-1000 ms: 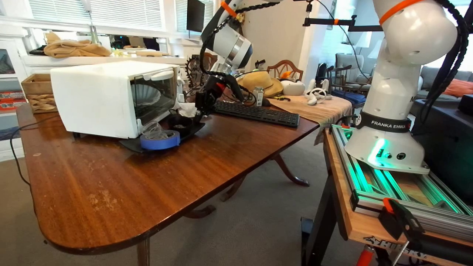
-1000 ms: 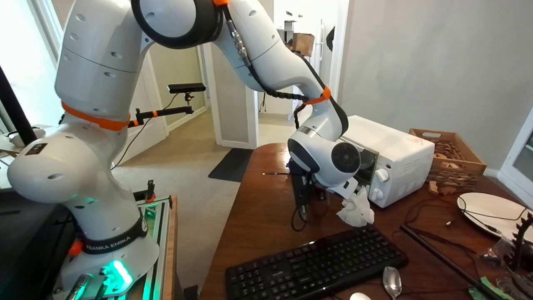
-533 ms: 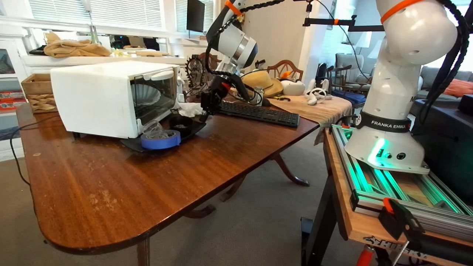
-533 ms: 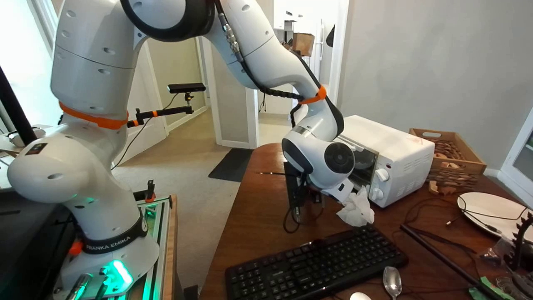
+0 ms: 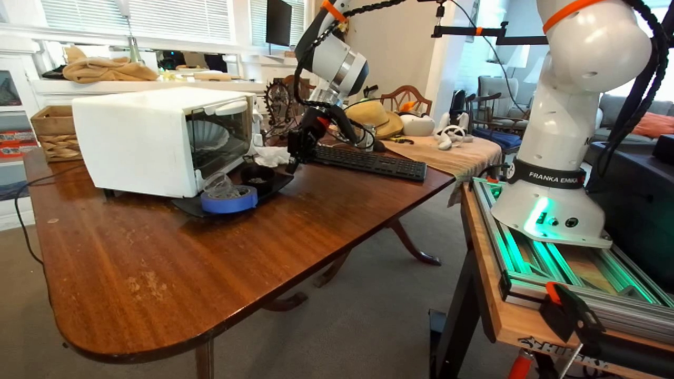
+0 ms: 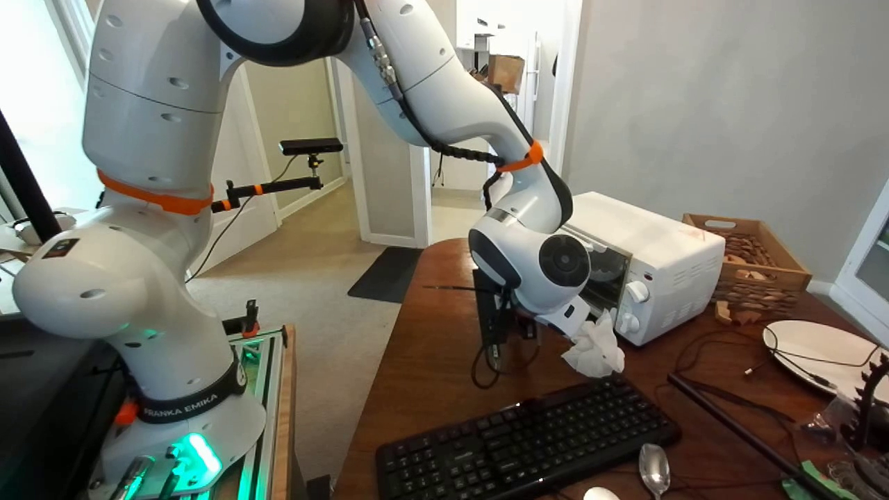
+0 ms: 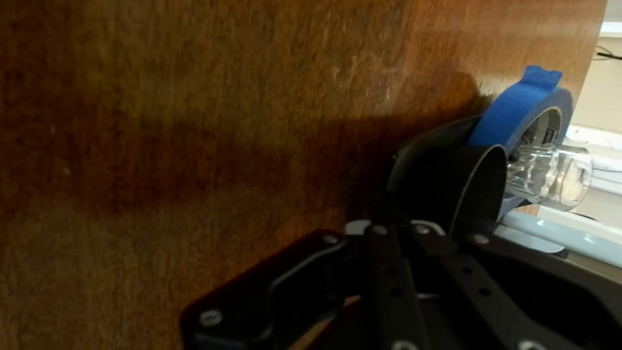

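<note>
My gripper [image 5: 290,168] is at the right end of a black tray [image 5: 275,190] in an exterior view, pointing down. In the wrist view its fingers [image 7: 396,221] are close together beside the tray's rim [image 7: 437,133]; I cannot tell whether the thin edge lies between the tips. On the tray stand a black bowl [image 5: 257,178], a roll of blue tape [image 5: 231,203] and a clear cup [image 5: 220,185]. The wrist view shows the bowl [image 7: 478,184], tape [image 7: 505,112] and cup [image 7: 549,170] too. In an exterior view the arm [image 6: 531,271] hides the fingers.
A white toaster oven [image 5: 131,137] stands behind the tray. A black keyboard [image 6: 521,444] and crumpled white paper [image 6: 594,347] lie near the gripper. A woven basket [image 6: 757,278], a white plate [image 6: 819,347], cables and a spoon [image 6: 654,469] are on the table.
My gripper has moved a little away from the oven side, rightward towards the keyboard. The tray with the tape shifted very slightly the same way. Over the last half second little has moved.
</note>
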